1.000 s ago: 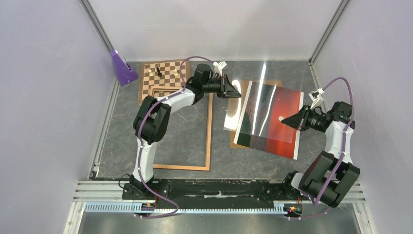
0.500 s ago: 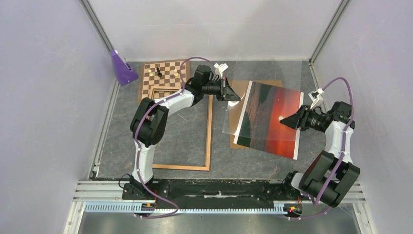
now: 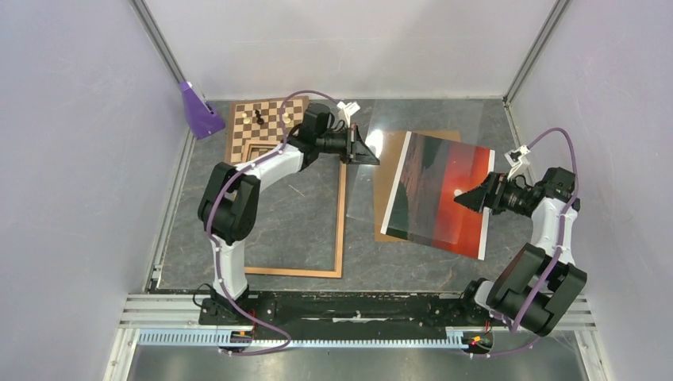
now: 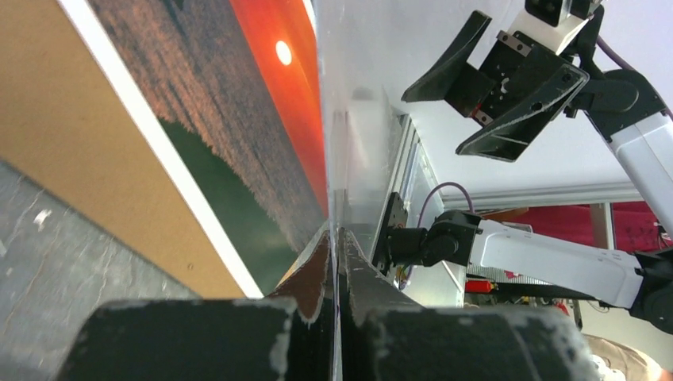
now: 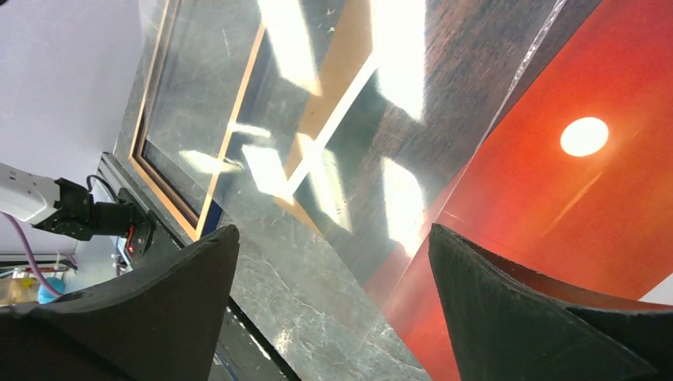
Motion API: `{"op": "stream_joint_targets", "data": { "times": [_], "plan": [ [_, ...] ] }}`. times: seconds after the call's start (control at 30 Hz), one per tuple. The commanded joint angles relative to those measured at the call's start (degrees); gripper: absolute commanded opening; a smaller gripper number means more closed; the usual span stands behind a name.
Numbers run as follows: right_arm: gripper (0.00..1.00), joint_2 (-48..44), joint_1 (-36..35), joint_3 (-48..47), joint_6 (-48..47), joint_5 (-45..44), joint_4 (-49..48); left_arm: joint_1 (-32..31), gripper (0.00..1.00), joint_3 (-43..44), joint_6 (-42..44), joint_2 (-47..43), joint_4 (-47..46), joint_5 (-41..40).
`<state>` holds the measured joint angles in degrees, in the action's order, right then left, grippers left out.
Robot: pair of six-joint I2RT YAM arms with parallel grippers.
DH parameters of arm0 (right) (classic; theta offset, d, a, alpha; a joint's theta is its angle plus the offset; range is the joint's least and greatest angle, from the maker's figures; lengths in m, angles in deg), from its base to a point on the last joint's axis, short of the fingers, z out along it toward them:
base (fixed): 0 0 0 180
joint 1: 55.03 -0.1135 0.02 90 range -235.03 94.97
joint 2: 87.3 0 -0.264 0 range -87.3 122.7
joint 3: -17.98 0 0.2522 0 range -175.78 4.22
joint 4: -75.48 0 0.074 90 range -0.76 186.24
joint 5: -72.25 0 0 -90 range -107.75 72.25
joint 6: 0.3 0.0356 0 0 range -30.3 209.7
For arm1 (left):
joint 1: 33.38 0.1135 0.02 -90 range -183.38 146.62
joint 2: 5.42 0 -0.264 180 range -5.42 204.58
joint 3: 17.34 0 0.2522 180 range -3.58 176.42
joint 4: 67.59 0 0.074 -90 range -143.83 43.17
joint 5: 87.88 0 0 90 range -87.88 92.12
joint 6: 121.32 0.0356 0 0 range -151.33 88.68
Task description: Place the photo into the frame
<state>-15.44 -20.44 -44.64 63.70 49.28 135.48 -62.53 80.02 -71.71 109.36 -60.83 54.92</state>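
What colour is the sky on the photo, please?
Red-orange; the photo shows best from the right wrist.

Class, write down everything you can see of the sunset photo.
The photo is a large rectangular print: red-orange sky, small white sun, dark sea, white edge strips. It lies flat, picture up, skewed, on a brown board. A clear sheet pinched in the left claw slants over its left part; the open right claw hovers over its right edge.

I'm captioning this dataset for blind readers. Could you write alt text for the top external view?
The left end effector pinches a clear sheet by its edge, tilted over the sunset photo, which lies on a brown backing board. The right end effector hangs open at the photo's right edge; the empty frame lies to the left.
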Motion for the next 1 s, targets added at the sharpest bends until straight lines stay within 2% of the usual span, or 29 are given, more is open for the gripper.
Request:
{"op": "stream_joint_targets", "data": {
  "times": [0.0,0.2,0.4,0.67,0.87,0.97],
  "plan": [
    [0.96,-1.7,0.3,-0.2,-2.6,-1.2,0.1,3.0,0.02,-2.2,8.5,-7.1,7.5,1.6],
    [0.98,-6.3,-0.4,-0.9,2.0,-5.5,-5.3,7.4,0.02,-3.8,16.6,-13.0,22.9,2.9],
    [0.98,-9.4,-6.6,-0.2,8.1,-10.6,-12.2,11.7,0.02,-6.7,22.4,-20.1,34.8,5.0],
    [0.96,-9.3,-22.1,2.8,18.9,-19.7,-26.0,21.4,0.02,-6.8,35.7,-27.5,53.1,3.5],
    [0.96,-6.8,-36.3,3.9,22.8,-29.1,-34.1,28.9,0.02,-6.5,48.2,-28.2,66.3,-0.6],
    [0.95,-4.0,-41.8,3.9,24.1,-31.5,-37.5,32.6,0.02,-6.0,51.7,-27.6,70.0,-2.7]
  ]
}}
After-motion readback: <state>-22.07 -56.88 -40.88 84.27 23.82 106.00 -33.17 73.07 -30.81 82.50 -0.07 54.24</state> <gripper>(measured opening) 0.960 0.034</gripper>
